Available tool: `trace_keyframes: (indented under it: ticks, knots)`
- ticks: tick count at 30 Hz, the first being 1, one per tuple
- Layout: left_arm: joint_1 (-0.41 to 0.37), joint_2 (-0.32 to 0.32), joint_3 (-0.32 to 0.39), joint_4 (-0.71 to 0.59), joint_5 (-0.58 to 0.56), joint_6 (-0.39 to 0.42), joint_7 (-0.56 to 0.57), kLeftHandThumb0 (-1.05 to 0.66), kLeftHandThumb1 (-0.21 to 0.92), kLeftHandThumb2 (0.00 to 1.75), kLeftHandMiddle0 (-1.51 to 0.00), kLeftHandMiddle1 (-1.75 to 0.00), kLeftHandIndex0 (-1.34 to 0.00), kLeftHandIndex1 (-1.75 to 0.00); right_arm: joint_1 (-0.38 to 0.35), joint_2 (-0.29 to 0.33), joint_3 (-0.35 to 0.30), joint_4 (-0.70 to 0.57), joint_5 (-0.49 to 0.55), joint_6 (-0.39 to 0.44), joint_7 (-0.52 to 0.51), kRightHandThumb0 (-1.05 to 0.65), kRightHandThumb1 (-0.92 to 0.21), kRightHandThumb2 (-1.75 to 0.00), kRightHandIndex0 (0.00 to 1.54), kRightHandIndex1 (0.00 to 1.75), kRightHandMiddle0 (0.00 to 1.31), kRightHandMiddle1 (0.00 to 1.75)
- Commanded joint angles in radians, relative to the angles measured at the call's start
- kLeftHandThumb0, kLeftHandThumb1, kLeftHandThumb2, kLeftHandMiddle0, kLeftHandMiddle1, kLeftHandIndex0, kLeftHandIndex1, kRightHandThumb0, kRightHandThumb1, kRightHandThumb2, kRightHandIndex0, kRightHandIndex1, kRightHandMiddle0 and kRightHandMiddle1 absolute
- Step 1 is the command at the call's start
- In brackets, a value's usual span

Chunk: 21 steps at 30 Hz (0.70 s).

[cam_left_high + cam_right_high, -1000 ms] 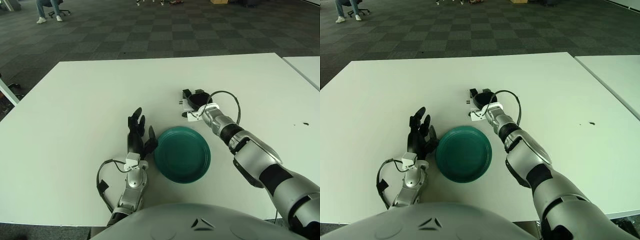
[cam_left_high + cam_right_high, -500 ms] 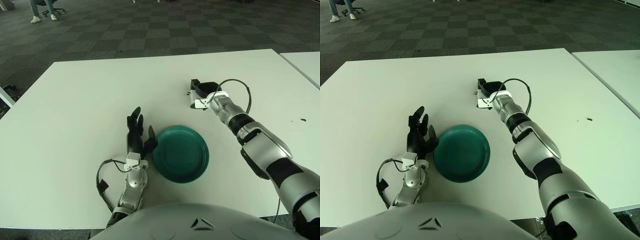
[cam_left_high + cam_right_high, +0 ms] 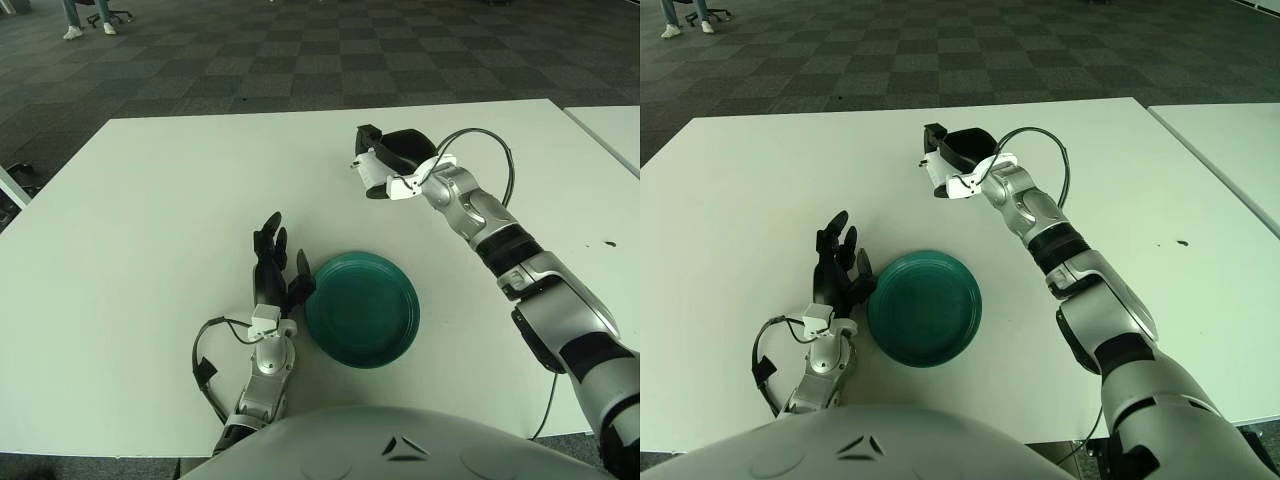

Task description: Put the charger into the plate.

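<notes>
The dark green plate lies on the white table, near the front edge. My right hand is raised above the table behind the plate, its black fingers shut on the small white charger. The charger hangs clear of the tabletop, up and slightly right of the plate's far rim. My left hand is held above the table with its fingers spread and empty, near the plate's left rim.
A second white table stands to the right across a narrow gap. A small dark speck marks the table's right side. A seated person is far off at the back left.
My right hand has risen off the table with the charger and moved a little left and toward the far side. The left hand and the plate have not moved.
</notes>
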<state>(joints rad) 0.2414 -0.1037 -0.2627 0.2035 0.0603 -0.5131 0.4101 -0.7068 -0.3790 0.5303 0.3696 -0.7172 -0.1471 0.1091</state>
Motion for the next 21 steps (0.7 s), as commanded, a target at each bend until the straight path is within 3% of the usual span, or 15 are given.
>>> trace_keyframes:
  ticks: [1, 7, 21]
  knots:
    - [0.109, -0.057, -0.009, 0.101, 0.014, 0.051, 0.0, -0.87, 0.92, 0.94, -0.38, -0.01, 0.0, -0.76, 0.106, -0.057, -0.025, -0.281, 0.016, 0.022, 0.129, -0.45, -0.41, -1.2, 0.79, 1.75, 0.54, 1.75]
    - [0.112, -0.057, -0.012, 0.099, 0.027, 0.046, 0.007, -0.88, 0.92, 0.95, -0.39, -0.02, 0.0, -0.77, 0.202, -0.092, -0.043, -0.448, 0.006, 0.034, 0.204, -0.44, -0.43, -1.18, 0.8, 1.75, 0.53, 1.75]
    - [0.12, -0.057, -0.011, 0.08, 0.045, 0.061, 0.019, -0.91, 0.92, 0.96, -0.39, -0.01, 0.0, -0.77, 0.346, -0.119, -0.046, -0.626, 0.015, -0.009, 0.326, -0.45, -0.42, -1.19, 0.96, 1.75, 0.53, 1.75]
